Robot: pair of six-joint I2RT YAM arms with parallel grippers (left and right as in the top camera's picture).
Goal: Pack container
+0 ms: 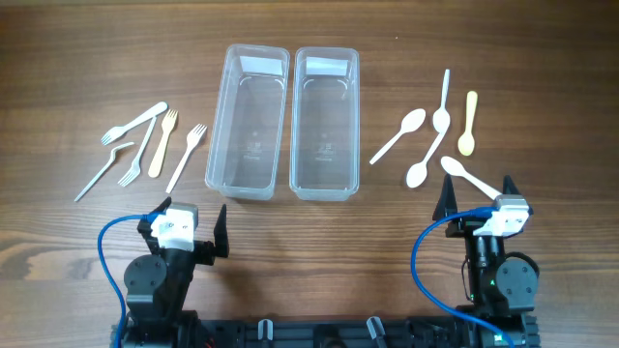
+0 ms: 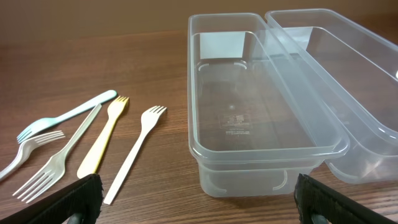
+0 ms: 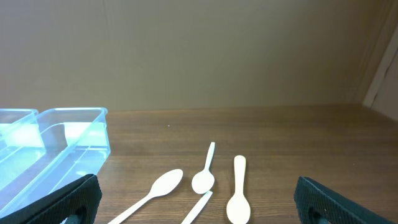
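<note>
left gripper (image 1: 187,215), right gripper (image 1: 477,188) wide open, empty; pale plastic forks (image 1: 160,143), pale plastic spoons (image 1: 469,124) lie outside clear rectangular plastic containers (image 1: 249,121)

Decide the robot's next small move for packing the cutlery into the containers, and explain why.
Probably best: advance the left gripper toward the nearest white fork and lower over its handle. Its fingers stand open and empty, the left container and the right container hold nothing, and that fork lies apart from the others, just ahead.
</note>
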